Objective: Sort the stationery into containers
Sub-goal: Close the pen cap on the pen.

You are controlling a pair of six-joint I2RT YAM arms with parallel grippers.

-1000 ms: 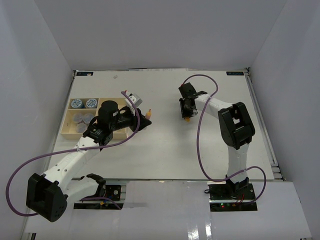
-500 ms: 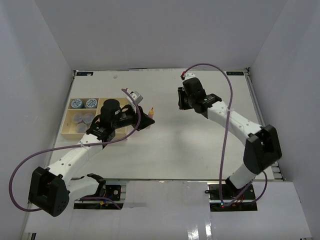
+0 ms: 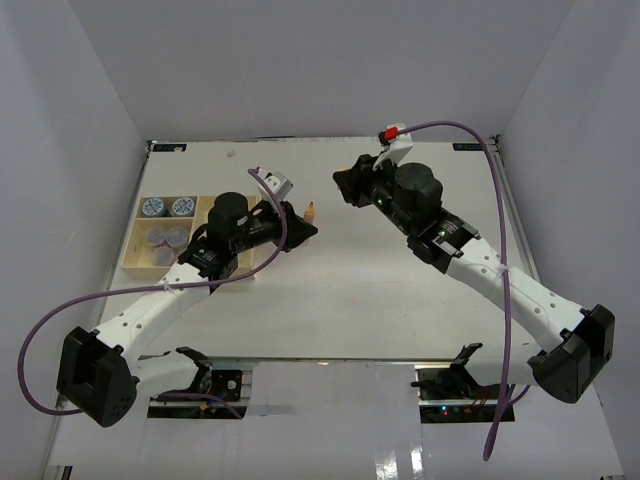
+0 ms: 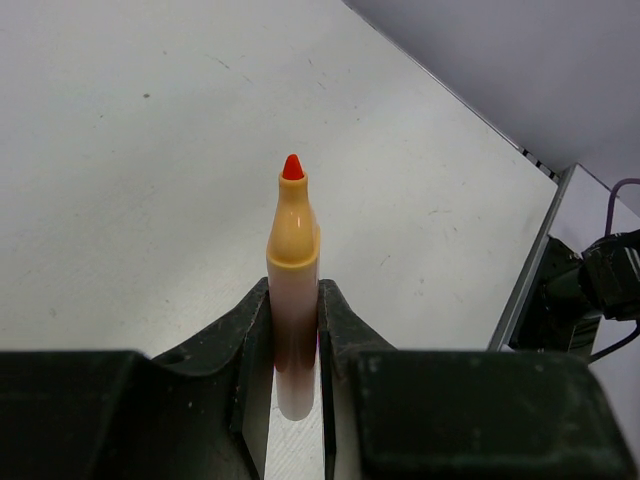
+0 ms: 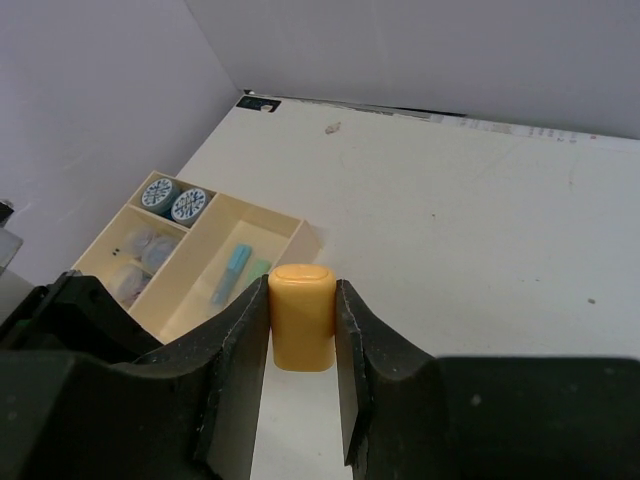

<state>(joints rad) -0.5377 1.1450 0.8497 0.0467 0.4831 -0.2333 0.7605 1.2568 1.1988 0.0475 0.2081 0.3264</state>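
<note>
While the left gripper (image 4: 293,335) has its jaws closed on the lower barrel of the pale orange felt-tip marker (image 4: 293,265), and the right gripper (image 5: 302,335) has its jaws closed on the short orange plastic cap (image 5: 302,315), both pieces hang above the white worktop (image 3: 330,290). They are near each other and to the right of the shallow pale beige wooden tray (image 3: 130,266), not over it.

The main risk, as I judge it, is a bad meeting of cap and pen. The marker is pinched low on its barrel, so a sideways push from the cap could pivot it or slide it out of the jaws. The bare red tip could also smear on the cap's rim or on the worktop. Which end of the cap is open cannot be seen, and a closed end presented first would simply jam.

The marker's long axis runs across the left fingers. In the top view the tip aims toward the far edge of the worktop.
</note>
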